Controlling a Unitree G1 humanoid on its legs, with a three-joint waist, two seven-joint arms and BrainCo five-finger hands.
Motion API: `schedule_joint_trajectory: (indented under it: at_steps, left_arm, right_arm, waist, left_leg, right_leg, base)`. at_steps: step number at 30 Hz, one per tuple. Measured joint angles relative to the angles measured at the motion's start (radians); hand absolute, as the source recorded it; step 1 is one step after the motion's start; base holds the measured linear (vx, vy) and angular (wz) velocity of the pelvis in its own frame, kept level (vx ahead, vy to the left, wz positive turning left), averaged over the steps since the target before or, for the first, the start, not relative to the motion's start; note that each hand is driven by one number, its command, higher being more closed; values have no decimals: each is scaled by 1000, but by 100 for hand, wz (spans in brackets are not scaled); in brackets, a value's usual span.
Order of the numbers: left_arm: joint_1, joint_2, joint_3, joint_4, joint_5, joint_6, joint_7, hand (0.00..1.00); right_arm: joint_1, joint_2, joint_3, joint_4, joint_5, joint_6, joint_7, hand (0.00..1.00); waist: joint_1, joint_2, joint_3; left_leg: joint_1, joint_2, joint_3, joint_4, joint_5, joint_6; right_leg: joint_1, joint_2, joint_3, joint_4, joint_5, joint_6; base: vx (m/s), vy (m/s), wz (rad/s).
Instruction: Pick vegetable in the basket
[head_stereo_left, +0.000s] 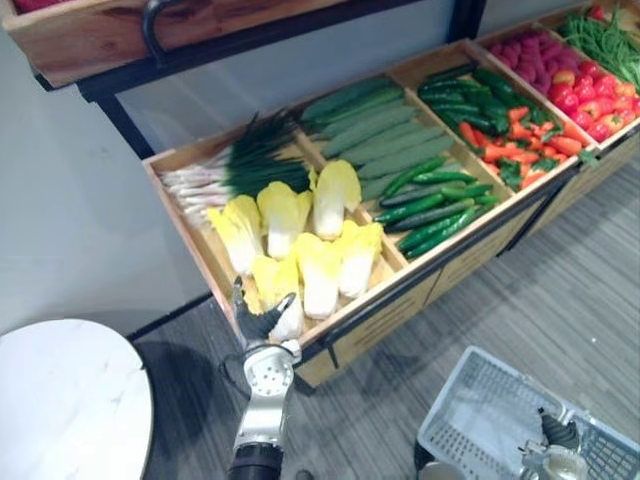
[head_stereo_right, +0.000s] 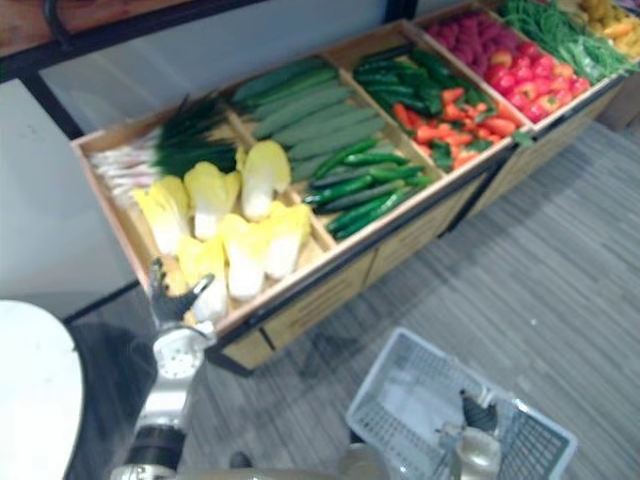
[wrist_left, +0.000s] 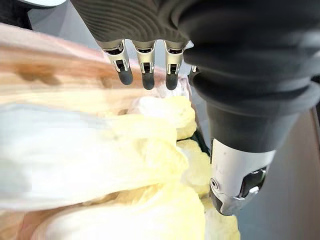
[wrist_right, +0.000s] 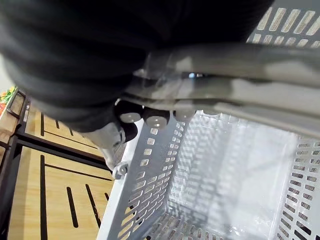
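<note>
At the near left corner of the wooden crate (head_stereo_left: 385, 320), from the left eye: left robot hand (head_stereo_left: 258, 318) released, fingers spread beside the nearest cabbage (head_stereo_left: 275, 280); white basket (head_stereo_left: 465, 400) held off the floor, near right, under the right robot hand (head_stereo_left: 558, 432). From the left wrist: straight fingers (wrist_left: 146, 70) above pale cabbages, holding nothing. From the right wrist: fingers curled, grasping the basket handle (wrist_right: 240, 60).
</note>
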Motion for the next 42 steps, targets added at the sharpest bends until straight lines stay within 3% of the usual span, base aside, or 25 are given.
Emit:
schedule_joint_trajectory:
  at_steps: [10,26,34,39,40,42]
  left_arm:
    - [-60,-6,31,40,-1,1,63,0]
    - [-76,-1,87,144,0,-7,105,0]
    - [-101,42,119,272,65,-32,120,0]
    - [-111,60,146,361,120,-37,106,0]
    - [-113,60,149,368,120,-37,106,100]
    - [-120,64,162,397,121,-36,96,100]
  right_arm:
    - [-26,0,37,-42,0,-2,-26,100]
    - [-29,9,77,-35,0,-34,-38,100]
    - [-35,22,85,-30,0,-40,-50,100]
    - [-44,16,87,-8,0,-45,-60,100]
    - [-47,14,88,-1,0,-45,-61,100]
    - [-52,-3,104,8,0,-45,-61,100]
  waist:
    - [0,-14,74]
    - [11,-31,87]
    - [12,-22,87]
    - [2,5,82]
    - [2,7,82]
    - [2,17,83]
  left_leg:
    - [-30,11,46,0,-1,-1]
    - [-40,28,74,53,-39,-14]
    - [-26,25,95,55,-39,-15]
    - [-4,26,107,51,-40,-16]
    - [0,26,110,49,-40,-16]
    - [14,27,124,45,-41,-18]
  right_leg:
    - [-64,17,55,15,1,-1]
    - [-77,27,98,16,1,-1]
    - [-74,23,100,17,1,-1]
    - [-67,24,113,17,1,-1]
    - [-65,25,115,17,1,-1]
    - [-58,27,123,16,2,-2]
  base:
    - [8,-37,-13]
    - [2,-34,-6]
    - [-23,-22,-4]
    - [-19,-29,-10]
    - [-14,-33,-14]
    - [-22,-32,-13]
